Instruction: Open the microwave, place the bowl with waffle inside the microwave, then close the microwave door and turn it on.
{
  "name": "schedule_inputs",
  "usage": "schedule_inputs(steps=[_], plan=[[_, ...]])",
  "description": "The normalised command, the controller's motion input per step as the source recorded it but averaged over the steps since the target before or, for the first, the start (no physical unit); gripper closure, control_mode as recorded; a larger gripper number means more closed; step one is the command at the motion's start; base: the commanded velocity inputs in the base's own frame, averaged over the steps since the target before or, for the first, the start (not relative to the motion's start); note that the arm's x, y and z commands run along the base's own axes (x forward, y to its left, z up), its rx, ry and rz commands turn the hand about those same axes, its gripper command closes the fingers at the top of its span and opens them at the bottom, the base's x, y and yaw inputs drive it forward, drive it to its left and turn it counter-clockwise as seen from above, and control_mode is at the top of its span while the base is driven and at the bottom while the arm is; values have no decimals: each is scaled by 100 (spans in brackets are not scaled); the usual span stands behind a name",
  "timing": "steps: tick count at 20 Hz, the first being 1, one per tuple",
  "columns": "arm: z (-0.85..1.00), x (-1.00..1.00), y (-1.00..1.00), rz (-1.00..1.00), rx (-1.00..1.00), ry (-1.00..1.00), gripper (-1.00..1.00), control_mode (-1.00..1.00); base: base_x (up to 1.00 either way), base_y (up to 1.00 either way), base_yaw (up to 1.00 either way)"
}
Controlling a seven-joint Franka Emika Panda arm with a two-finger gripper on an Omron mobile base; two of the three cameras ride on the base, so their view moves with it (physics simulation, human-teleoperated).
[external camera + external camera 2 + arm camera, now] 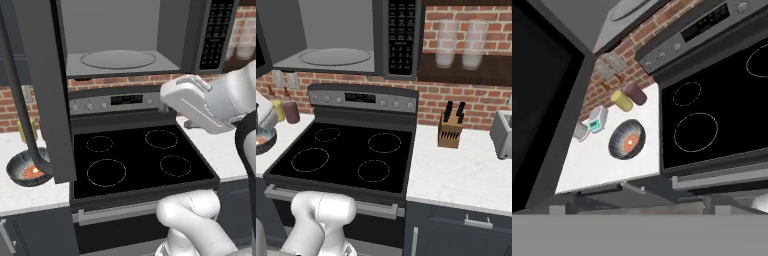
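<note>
Door swung wide | claw released, nothing held | bowl with waffle waits left of stove | descend straight, pinch the rim, keep level.

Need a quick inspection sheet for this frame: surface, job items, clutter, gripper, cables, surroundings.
Surface: white counter left of the black stove.
Job's things: microwave open, glass turntable bare; microwave door swung out left; bowl holding the waffle, on the counter.
Clutter: yellow and maroon bottles behind the bowl; knife block on the right counter.
Grippers: gripper open, nothing held.
Cables: nothing seen.
Surroundings: brick wall.
</note>
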Motion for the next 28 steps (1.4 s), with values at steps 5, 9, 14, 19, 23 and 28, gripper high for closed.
schedule_inputs(steps=[5,9,14,19,23,28], plan=[[-95,57,0,-9,-9,14,-100,-100,0,0,0],[-62,81,0,0,0,9,-100,-100,0,0,0],[-24,100,0,0,-5,32,-100,-100,0,0,0],[-35,85,2,7,-1,44,-100,-100,0,0,0],[-64,72,24,12,0,33,-100,-100,0,0,0],[-65,62,38,11,0,14,-100,-100,0,0,0]])
